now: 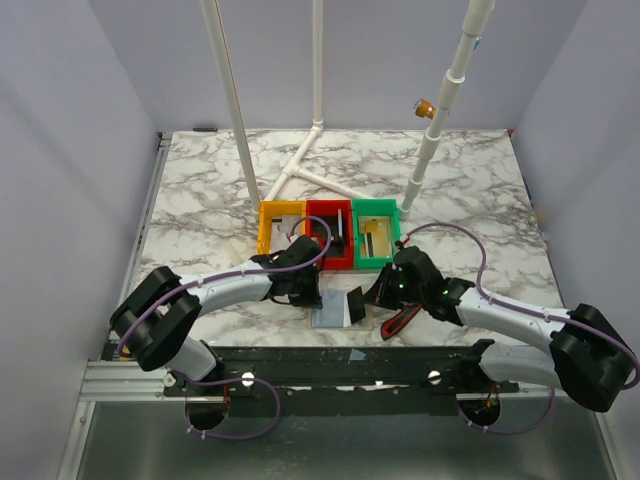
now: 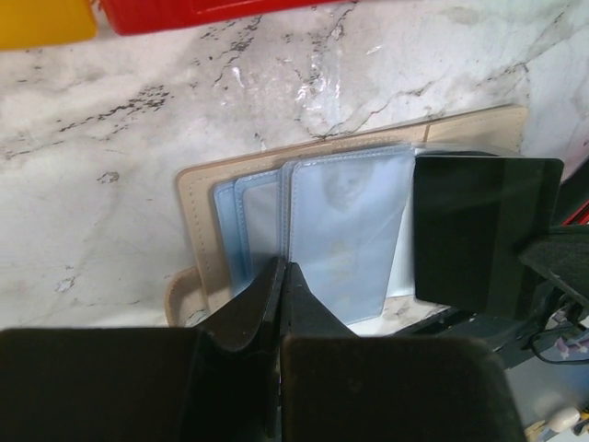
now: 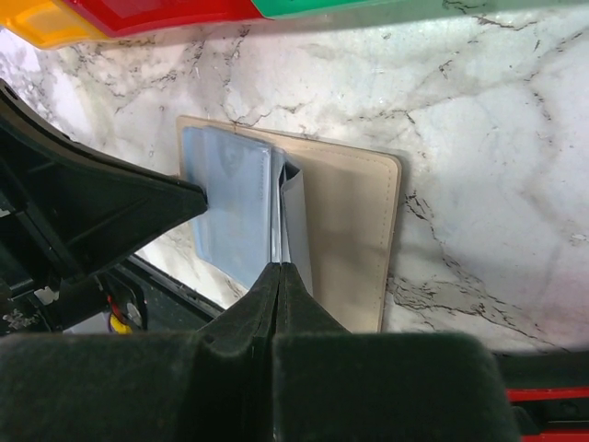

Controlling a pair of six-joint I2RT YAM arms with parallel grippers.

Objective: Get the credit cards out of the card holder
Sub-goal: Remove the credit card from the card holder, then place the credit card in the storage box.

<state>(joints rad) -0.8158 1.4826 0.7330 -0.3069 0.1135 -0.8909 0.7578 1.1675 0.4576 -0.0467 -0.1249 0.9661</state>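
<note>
Tan outside and blue-grey within, the card holder lies opened flat on the marble worktop, close to the middle of its near edge. Clear pocket leaves overlap across it. At one end stands a dark glossy leaf or card; I cannot tell which. Both the left fingers and the right fingers are clenched, tips at the pockets' edges, the right ones gripping the dark piece. The red bin sits just behind the holder and a red-and-black tool just beside it. Bare marble spreads toward the left, right and far edges.

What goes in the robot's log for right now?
left jaws: shut, tips on card holder | right jaws: shut on dark card
</note>
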